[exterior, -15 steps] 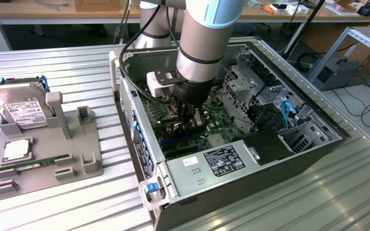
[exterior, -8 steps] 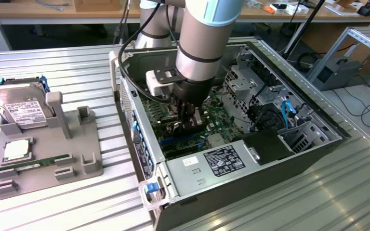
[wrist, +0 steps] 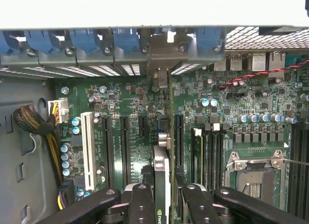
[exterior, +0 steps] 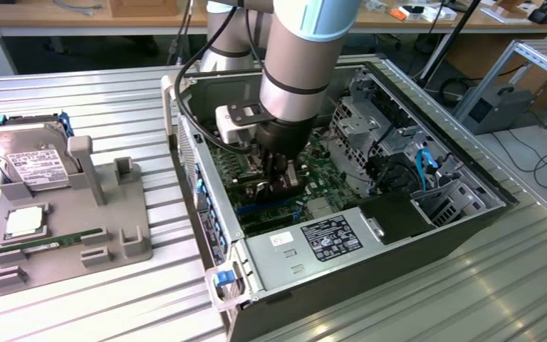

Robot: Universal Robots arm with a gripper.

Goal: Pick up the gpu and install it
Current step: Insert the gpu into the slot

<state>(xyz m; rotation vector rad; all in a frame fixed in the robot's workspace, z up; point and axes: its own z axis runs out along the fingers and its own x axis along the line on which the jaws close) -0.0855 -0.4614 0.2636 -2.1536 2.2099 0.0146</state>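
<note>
1. Leftmost in the exterior view, one grey fixture [exterior: 112, 239] lies on the slatted metal table [exterior: 83, 92]. It carries one silver hard drive [exterior: 34, 162] with a white label, one square silvery chip [exterior: 26, 222] and one narrow green RAM stick [exterior: 50, 244].
2. Next comes one open computer case [exterior: 350, 256], lying on its side, motherboard [exterior: 316, 174] exposed.
3. One robot arm [exterior: 302, 64] reaches down into the case.
4. At its end, the gripper [wrist: 161, 195] has its two black fingers [wrist: 141, 204] closed on the gpu [wrist: 161, 185], one finger on each face.
5. The gpu stands on edge, upright, directly over the motherboard among the expansion slots; whether it is seated cannot be told.
6. One white slot [wrist: 88, 151] and three black slots [wrist: 124, 147] lie to one side of the card.
</note>
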